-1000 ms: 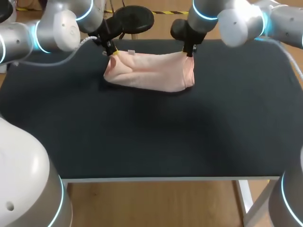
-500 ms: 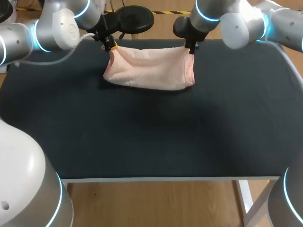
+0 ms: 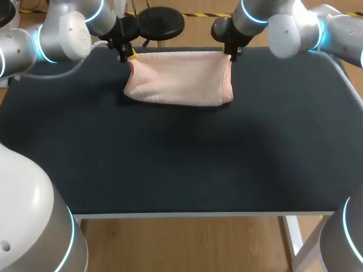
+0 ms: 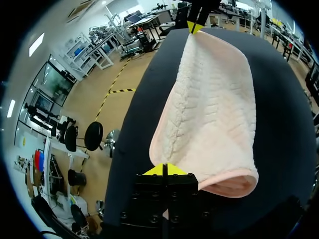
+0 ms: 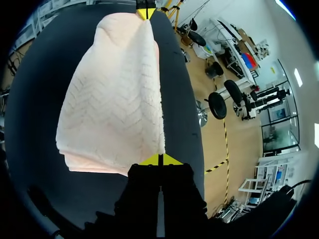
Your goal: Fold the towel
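A pale pink towel (image 3: 178,78) hangs by its far edge near the back of the black table, its lower part resting on the cloth. My left gripper (image 3: 128,55) is shut on the towel's far left corner. My right gripper (image 3: 229,54) is shut on the far right corner. In the left wrist view the towel (image 4: 212,114) stretches away from my left gripper (image 4: 165,170) to the other gripper (image 4: 194,26). From the right wrist the towel (image 5: 114,104) runs ahead of my right gripper (image 5: 159,160) to my left gripper (image 5: 145,12).
The black table (image 3: 181,158) reaches wide in front of the towel, with its front edge (image 3: 187,214) nearest the camera. Both arms stand over the table's back edge.
Both grippers have shifted the towel's far edge a little toward the back of the table, stretching the cloth taut between them. The towel has spread out flatter.
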Robot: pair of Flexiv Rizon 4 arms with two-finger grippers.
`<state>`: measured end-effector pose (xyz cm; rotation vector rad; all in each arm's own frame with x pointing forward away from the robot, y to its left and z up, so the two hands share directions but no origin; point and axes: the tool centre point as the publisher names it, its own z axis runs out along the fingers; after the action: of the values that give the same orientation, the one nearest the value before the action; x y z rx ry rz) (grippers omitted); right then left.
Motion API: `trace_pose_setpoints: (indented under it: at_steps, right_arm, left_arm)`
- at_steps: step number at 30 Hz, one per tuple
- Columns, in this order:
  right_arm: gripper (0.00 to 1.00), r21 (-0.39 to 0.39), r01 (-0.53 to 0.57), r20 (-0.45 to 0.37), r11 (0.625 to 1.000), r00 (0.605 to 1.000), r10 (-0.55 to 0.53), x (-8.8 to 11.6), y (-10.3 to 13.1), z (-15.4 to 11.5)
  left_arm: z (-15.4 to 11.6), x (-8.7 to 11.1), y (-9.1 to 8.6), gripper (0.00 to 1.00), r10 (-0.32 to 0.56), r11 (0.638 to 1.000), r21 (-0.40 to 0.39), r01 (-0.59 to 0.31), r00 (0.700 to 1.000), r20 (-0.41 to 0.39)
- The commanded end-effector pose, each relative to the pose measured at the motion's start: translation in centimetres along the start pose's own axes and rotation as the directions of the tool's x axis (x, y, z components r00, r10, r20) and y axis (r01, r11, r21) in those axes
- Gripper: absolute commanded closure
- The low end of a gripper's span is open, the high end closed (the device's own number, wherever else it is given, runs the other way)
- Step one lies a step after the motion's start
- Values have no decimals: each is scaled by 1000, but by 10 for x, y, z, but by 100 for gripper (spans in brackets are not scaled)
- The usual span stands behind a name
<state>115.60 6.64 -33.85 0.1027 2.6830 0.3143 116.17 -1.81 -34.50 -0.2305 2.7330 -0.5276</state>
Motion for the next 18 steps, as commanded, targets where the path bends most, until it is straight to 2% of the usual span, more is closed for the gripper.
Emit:
trace_pose_setpoints:
  at_steps: [1, 3, 4, 5, 6, 13, 18]
  right_arm:
    - [100, 3, 6, -19, 1000, 1000, -6, -3, 0, 8]
    - [100, 9, 7, -29, 1000, 1000, -7, -2, -1, 9]
    - [100, 21, 6, -37, 1000, 999, -5, -1, -1, 9]
    - [80, 19, 13, -44, 1000, 999, -12, -1, -1, 10]
    - [0, 23, 11, -48, 1000, 999, -10, -1, -1, 10]
    - [0, 33, -8, -15, 999, 1000, 9, -1, -1, 0]
    - [0, -4, -4, 12, 1000, 1000, 4, 2, 8, -21]
  left_arm:
    - [4, -4, 0, 100, 0, 1000, -8, 0, 1000, -7]
    - [4, -4, 1, 100, -2, 1000, -13, 2, 1000, -13]
    - [4, -3, 1, 84, -7, 1000, -25, 6, 1000, -24]
    - [5, -2, 2, 34, -7, 999, -34, 6, 1000, -27]
    - [5, -2, 2, 0, -8, 999, -38, 7, 1000, -29]
    - [-9, 7, 6, 0, -39, 999, -34, 38, 999, -34]
    - [-34, 12, 8, 0, -104, 994, 30, 104, 994, -23]
